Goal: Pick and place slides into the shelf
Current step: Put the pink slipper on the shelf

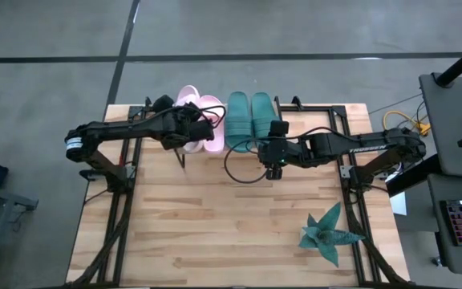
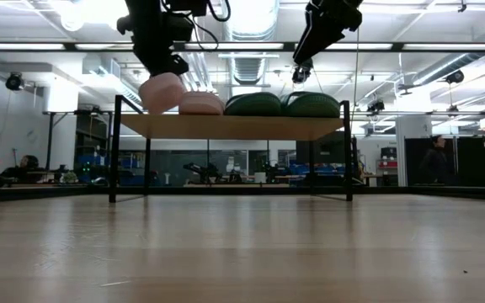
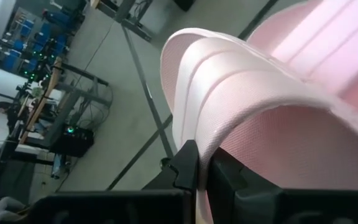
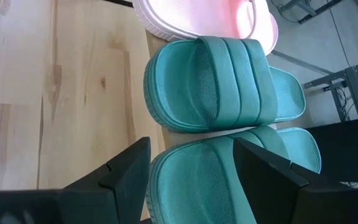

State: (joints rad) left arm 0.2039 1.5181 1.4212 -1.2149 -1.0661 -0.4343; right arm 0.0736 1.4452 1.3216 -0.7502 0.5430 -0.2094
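Now left jaws grip a pink slide [image 3: 247,93] — teal pair [image 4: 222,87] shelved.

Two pink slides [image 1: 200,108] and two teal slides [image 1: 249,116] sit side by side at the counter's [image 1: 215,217] far edge. The left tool [image 1: 192,128] is at the pink pair; the right tool [image 1: 274,151] is by the teal. A spiky plant [image 1: 327,234] lies near right.
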